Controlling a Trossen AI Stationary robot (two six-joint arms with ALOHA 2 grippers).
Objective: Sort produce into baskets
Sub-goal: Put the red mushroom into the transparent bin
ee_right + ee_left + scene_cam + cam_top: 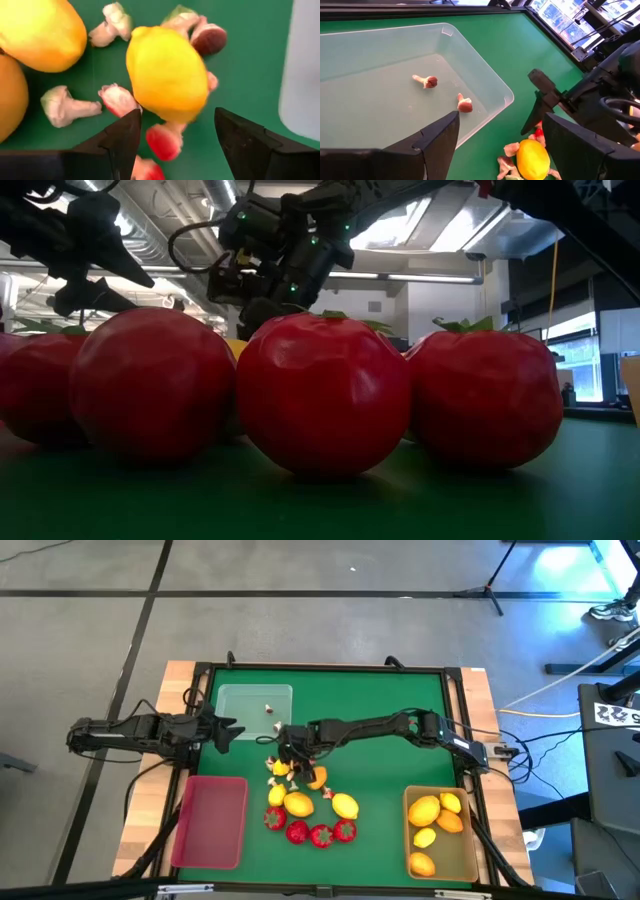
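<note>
My right gripper [290, 753] hangs open over the produce pile in the middle of the green mat. In its wrist view [177, 142] a small yellow lemon [167, 72] lies just beyond the two fingers, among white-and-red bits [65, 105]. Larger lemons [298, 803], an orange fruit [317, 778] and red tomatoes [320, 835] lie on the mat nearer the front edge. My left gripper [226, 730] is open and empty beside the clear tray [240, 700], which holds two white-and-red bits [465, 104]. The red tray [210, 820] is at the front left.
The tan tray [470, 845] at the front right holds several lemons and an orange fruit [450, 823]. The tomatoes [325, 395] fill the low view's foreground, with both grippers above and behind them. Wooden borders [480, 690] frame the mat.
</note>
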